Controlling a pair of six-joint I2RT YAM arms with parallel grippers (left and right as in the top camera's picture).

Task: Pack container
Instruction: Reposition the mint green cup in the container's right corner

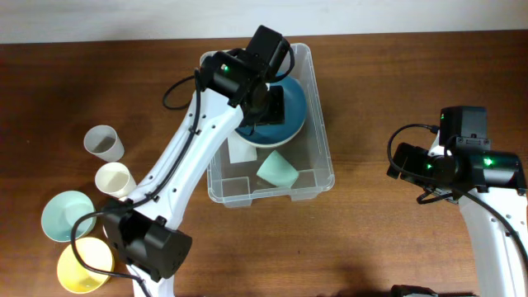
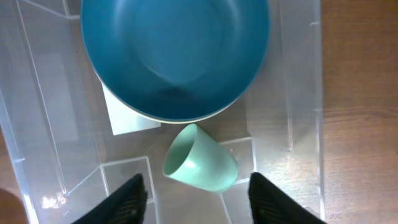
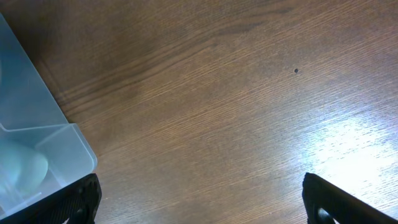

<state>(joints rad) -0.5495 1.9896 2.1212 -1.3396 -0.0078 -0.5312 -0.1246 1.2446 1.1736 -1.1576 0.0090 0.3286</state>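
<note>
The clear container [image 1: 323, 165] stands mid-table. Inside it a dark blue bowl [image 1: 290, 106] rests at the far end, and a mint cup [image 1: 276, 171] lies on its side nearer the front. My left gripper [image 1: 266, 111] hangs over the container above the bowl. In the left wrist view the left gripper [image 2: 199, 199] is open with nothing between its fingers; the bowl [image 2: 174, 56] and the mint cup [image 2: 202, 162] lie below it, beside a white label [image 2: 127, 118]. My right gripper [image 3: 202, 199] is open over bare wood, right of the container's corner [image 3: 37, 149].
Left of the container stand a grey cup [image 1: 104, 143], a cream cup [image 1: 115, 178], a pale blue bowl [image 1: 68, 215] and a yellow bowl [image 1: 82, 264]. The right arm [image 1: 462, 165] sits at the table's right side.
</note>
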